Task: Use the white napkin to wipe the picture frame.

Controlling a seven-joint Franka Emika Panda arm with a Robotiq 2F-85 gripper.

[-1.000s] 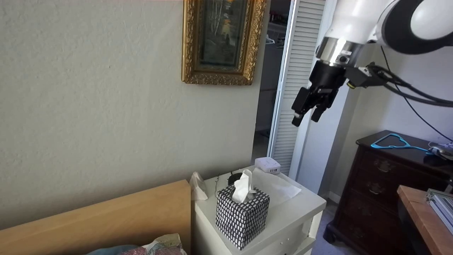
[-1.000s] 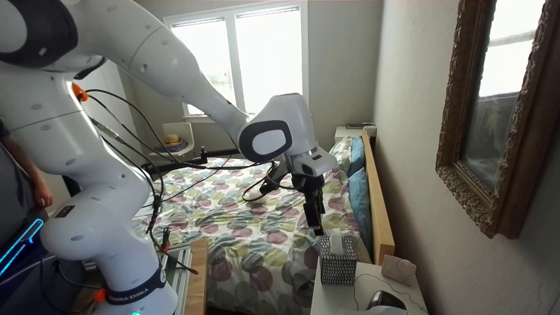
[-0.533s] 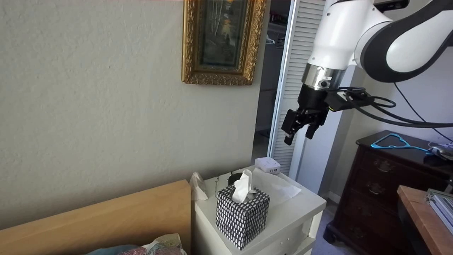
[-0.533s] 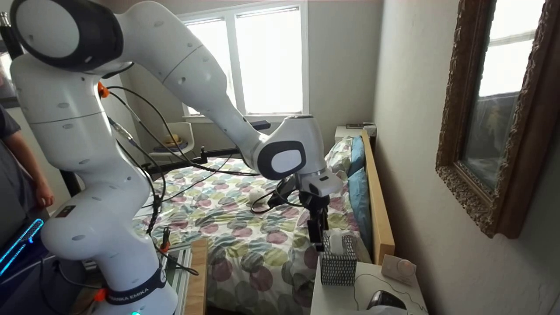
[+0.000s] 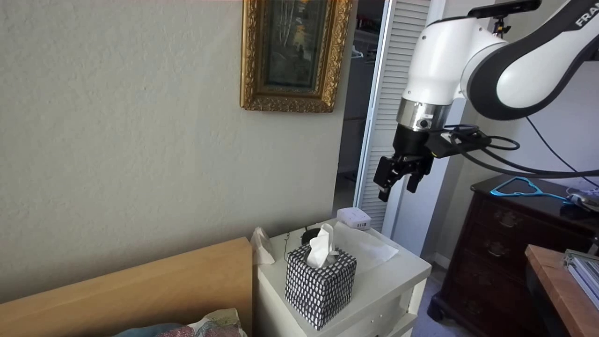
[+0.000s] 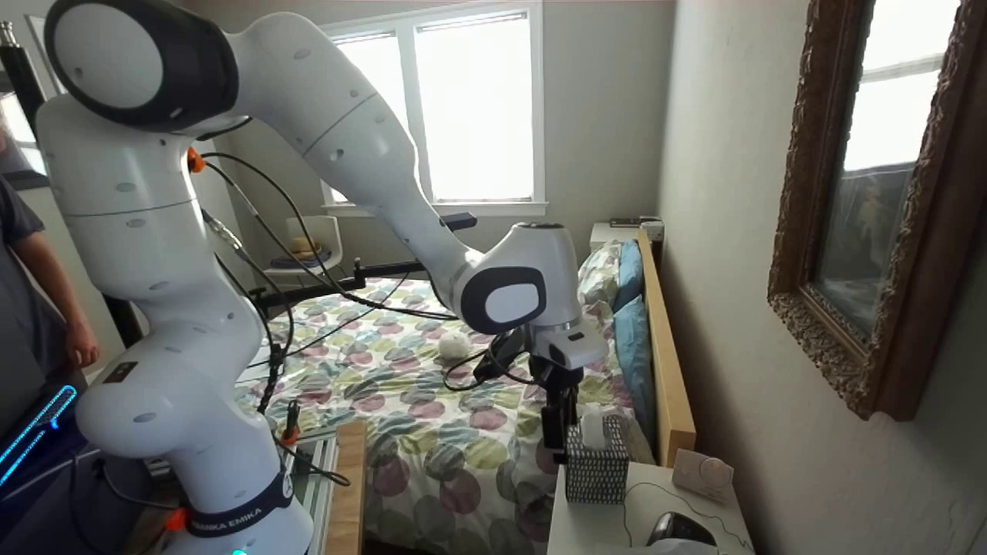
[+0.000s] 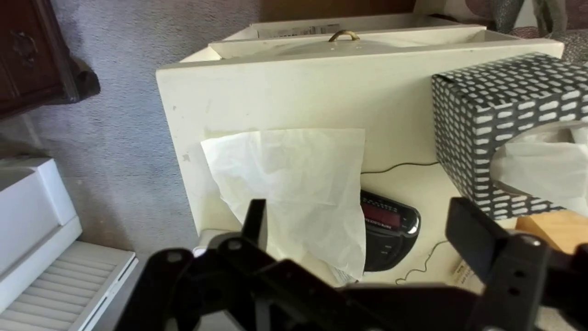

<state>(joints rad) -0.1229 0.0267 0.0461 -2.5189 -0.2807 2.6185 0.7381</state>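
On the counter point(image 7: 395, 105), at nine o'clock from the tissue box point(image 7: 494, 122) in the wrist view, the white napkin point(image 7: 294, 184) lies loose. The end effector point(image 5: 398, 192) hovers higher, spread, presumably to pinch it for the picture frame point(image 5: 288, 104) hanging toward its eleven o'clock in an exterior view.

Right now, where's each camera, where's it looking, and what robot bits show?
An exterior view: seems high before the headboard, facing the picture frame; part of the arm and end effector show.
An exterior view: seems beyond the nightstand, facing the window; nearly the whole arm shows.
Wrist view: behind the open fingers, facing down at the white napkin; both show.
Both exterior views share the picture frame and tissue box.
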